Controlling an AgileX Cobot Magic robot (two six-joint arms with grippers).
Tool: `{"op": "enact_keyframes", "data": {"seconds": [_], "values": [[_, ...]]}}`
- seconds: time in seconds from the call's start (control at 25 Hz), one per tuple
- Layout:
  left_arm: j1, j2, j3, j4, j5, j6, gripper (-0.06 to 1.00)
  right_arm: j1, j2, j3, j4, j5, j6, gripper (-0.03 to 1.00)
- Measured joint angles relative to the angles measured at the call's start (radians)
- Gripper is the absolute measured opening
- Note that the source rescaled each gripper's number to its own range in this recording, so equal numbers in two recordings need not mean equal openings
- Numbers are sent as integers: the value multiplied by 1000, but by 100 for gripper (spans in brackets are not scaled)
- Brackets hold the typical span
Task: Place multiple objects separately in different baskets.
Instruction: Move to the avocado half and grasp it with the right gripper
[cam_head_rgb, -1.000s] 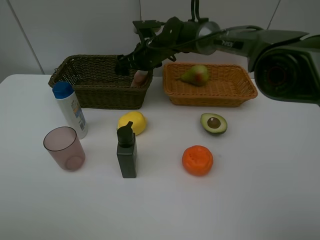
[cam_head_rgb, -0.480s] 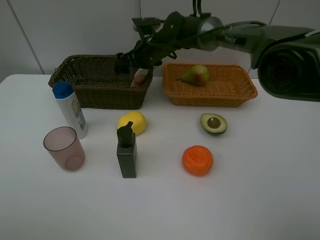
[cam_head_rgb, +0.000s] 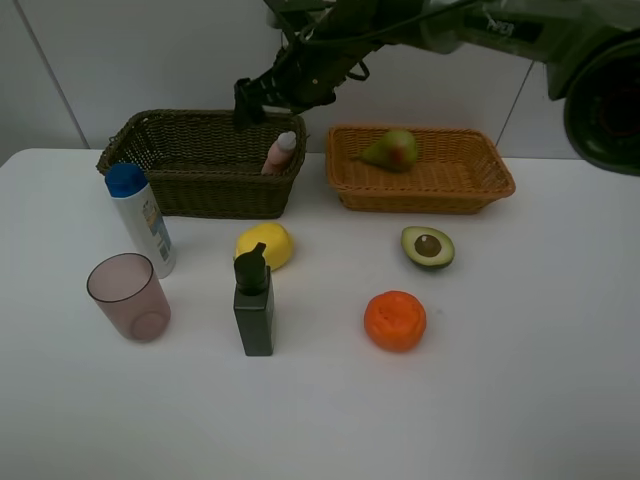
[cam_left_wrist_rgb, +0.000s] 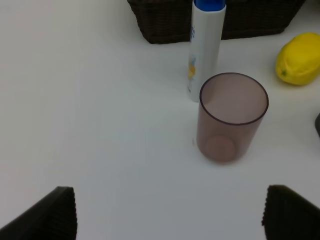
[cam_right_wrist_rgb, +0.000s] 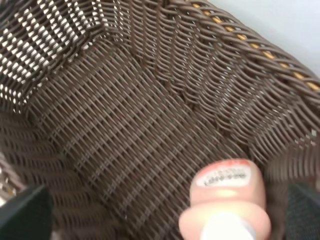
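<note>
Right wrist view: your right gripper gapes wide, empty, above the pink bottle leaning inside the dark basket.

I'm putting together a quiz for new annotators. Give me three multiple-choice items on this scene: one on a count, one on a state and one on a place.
1. How many items sit directly on the table?
A. four
B. six
C. eight

2. The right gripper is:
A. open and empty
B. shut tight
C. out of view

3. Where is the pink bottle?
A. on the table
B. in the dark basket
C. in the right gripper

Answers:
1. B, six things show on the white top.
2. A, its jaws stand apart with nothing between them.
3. B, it leans in that basket's corner, below the gripper.
</note>
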Motion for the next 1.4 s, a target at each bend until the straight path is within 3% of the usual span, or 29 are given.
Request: {"op": "enact_keyframes", "data": {"seconds": [0.56,0.8,1.08,1.4], "values": [[0,0,0,0,0,0,100,-1,-105,-5,-310,362,150,96],[0,0,0,0,0,0,100,-6,-138,-5,-346,472,170,96],[0,0,0,0,0,0,100,-34,-186,25,-349,494,201,96],[0,0,0,0,0,0,100,-76,-316,269,-377,495,235,96]]}}
